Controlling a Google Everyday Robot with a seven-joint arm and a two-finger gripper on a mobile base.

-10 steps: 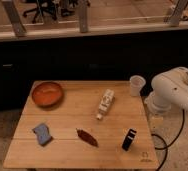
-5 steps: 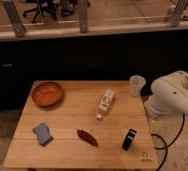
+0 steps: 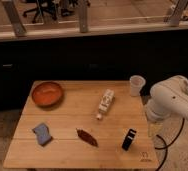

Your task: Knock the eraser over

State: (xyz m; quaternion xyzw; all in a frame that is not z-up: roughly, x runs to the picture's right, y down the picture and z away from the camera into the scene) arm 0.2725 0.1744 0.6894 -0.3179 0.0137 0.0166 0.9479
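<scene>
Black eraser (image 3: 129, 139) upright, hand (image 3: 155, 129) (grip unclear) near it; orange bowl (image 3: 48, 85), white cup (image 3: 136, 85) behind.

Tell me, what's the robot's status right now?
Gripper hangs at right edge of wooden table, near small black rectangular eraser. Eraser standing, untouched. Nothing between them.

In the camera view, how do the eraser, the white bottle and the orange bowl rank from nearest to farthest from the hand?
The hand hangs at the right edge of the table.
1. Eraser, front right.
2. White bottle, centre.
3. Orange bowl, back left.
</scene>
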